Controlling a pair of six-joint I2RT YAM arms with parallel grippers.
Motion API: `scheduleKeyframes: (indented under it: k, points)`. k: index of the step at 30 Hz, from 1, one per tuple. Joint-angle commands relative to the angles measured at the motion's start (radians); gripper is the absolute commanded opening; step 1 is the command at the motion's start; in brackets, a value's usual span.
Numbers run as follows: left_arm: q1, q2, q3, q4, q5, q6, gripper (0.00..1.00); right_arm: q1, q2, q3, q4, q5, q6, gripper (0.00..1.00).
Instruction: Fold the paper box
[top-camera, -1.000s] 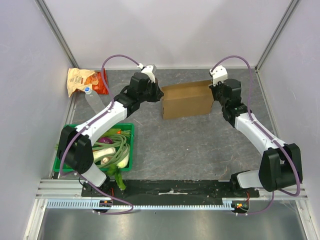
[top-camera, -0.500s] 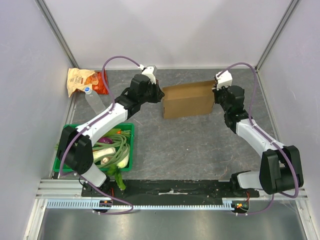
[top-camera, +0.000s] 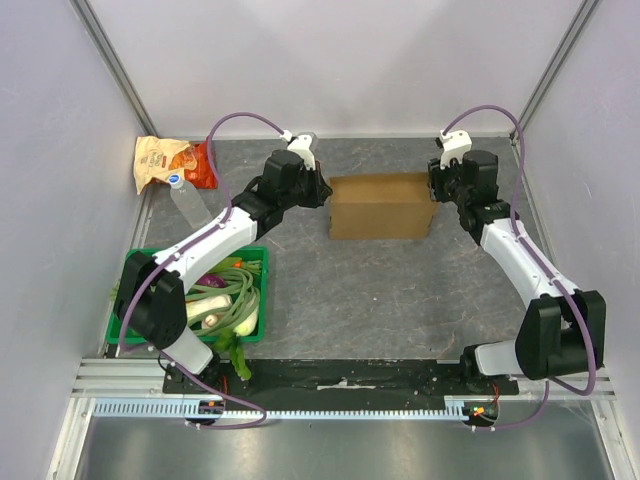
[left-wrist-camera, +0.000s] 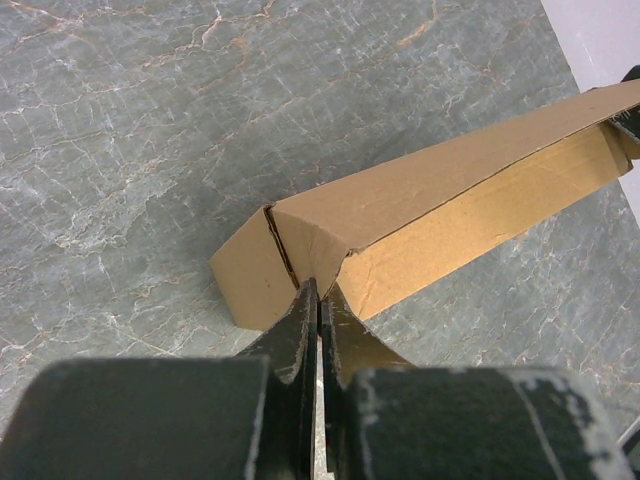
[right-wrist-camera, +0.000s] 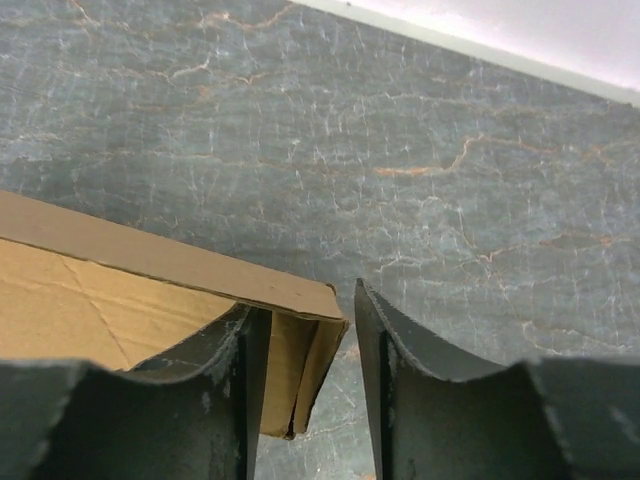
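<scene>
The paper box is a plain brown cardboard mailer lying at the back middle of the table, its long side across the view. My left gripper is at its left end. In the left wrist view the left gripper is shut, its tips pressed against the lower corner of the paper box, with nothing seen between them. My right gripper is at the right end. In the right wrist view the right gripper is open and straddles the end wall of the paper box, the right finger clear of the cardboard.
A green crate of vegetables stands at the front left beside the left arm. An orange-and-tan snack bag lies in the back left corner, with a clear bottle next to it. Pale walls close in the left, back and right.
My right gripper has opened. The box has swung from a tilt to lie square and slid slightly right. The left gripper stays shut at its left end.
</scene>
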Motion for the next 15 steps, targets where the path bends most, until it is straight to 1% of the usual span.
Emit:
scheduleKeyframes:
  k: [1, 2, 3, 5, 6, 7, 9, 12, 15]
  points:
    - [-0.012, 0.022, 0.002, -0.04, 0.031, 0.038, 0.02, -0.013, 0.015, 0.053, -0.071, -0.016, 0.005, 0.44]
    - [-0.012, 0.022, 0.002, -0.04, 0.024, 0.039, 0.02, -0.014, 0.009, 0.052, -0.071, -0.018, 0.005, 0.4]
    - [-0.012, 0.023, 0.004, -0.04, 0.026, 0.038, 0.02, -0.016, 0.006, 0.052, -0.076, -0.019, 0.005, 0.39]
    - [-0.012, 0.023, 0.008, -0.043, 0.024, 0.043, 0.02, -0.016, -0.005, 0.053, -0.097, -0.006, 0.015, 0.38]
    - [-0.012, 0.029, 0.011, -0.046, 0.024, 0.043, 0.02, -0.014, -0.011, 0.053, -0.107, 0.0, 0.024, 0.4]
    - [-0.012, 0.031, 0.017, -0.047, 0.023, 0.043, 0.02, -0.014, -0.028, 0.055, -0.12, 0.001, 0.034, 0.48]
    - [-0.012, 0.038, 0.031, -0.058, 0.021, 0.046, 0.02, -0.014, -0.054, 0.061, -0.142, -0.013, 0.076, 0.51]
    - [-0.012, 0.036, 0.033, -0.063, 0.018, 0.044, 0.02, -0.016, -0.079, 0.076, -0.208, 0.022, 0.096, 0.52]
    - [-0.012, 0.037, 0.033, -0.061, 0.018, 0.043, 0.02, -0.016, -0.091, 0.082, -0.242, 0.025, 0.096, 0.5]
